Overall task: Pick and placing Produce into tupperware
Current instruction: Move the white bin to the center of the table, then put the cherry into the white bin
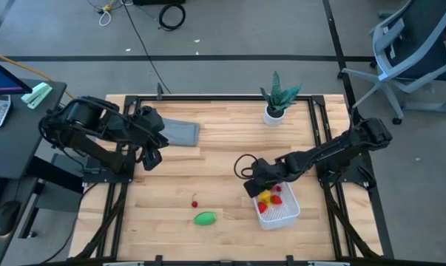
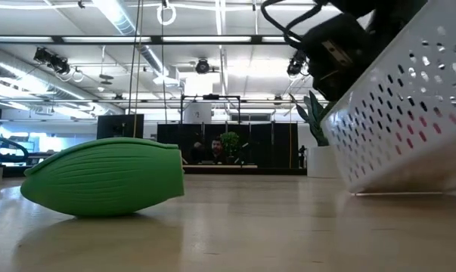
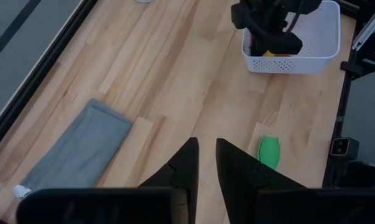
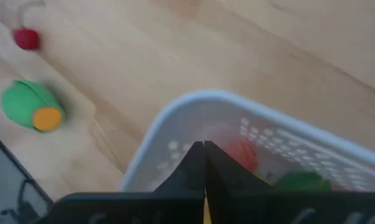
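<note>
The white tupperware basket (image 1: 289, 216) stands near the table's front right, with red (image 1: 276, 199) and yellow (image 1: 265, 196) produce pieces inside. My right gripper (image 1: 257, 189) is shut and hovers over the basket's left corner (image 4: 175, 109), pointing steeply down. A green oval piece (image 1: 205, 218) with an orange end (image 4: 47, 118) rests on its side on the wood left of the basket. A small red piece (image 1: 195, 202) lies just beyond it. My left gripper (image 3: 206, 146) waits high at the table's left, its fingers a narrow gap apart with nothing between them.
A folded grey cloth (image 1: 180, 133) lies at the far left, near my left arm. A spiky potted plant (image 1: 276, 103) stands at the far edge, right of centre. Bare wood stretches between the cloth and the basket. Black frame rails run along both table sides.
</note>
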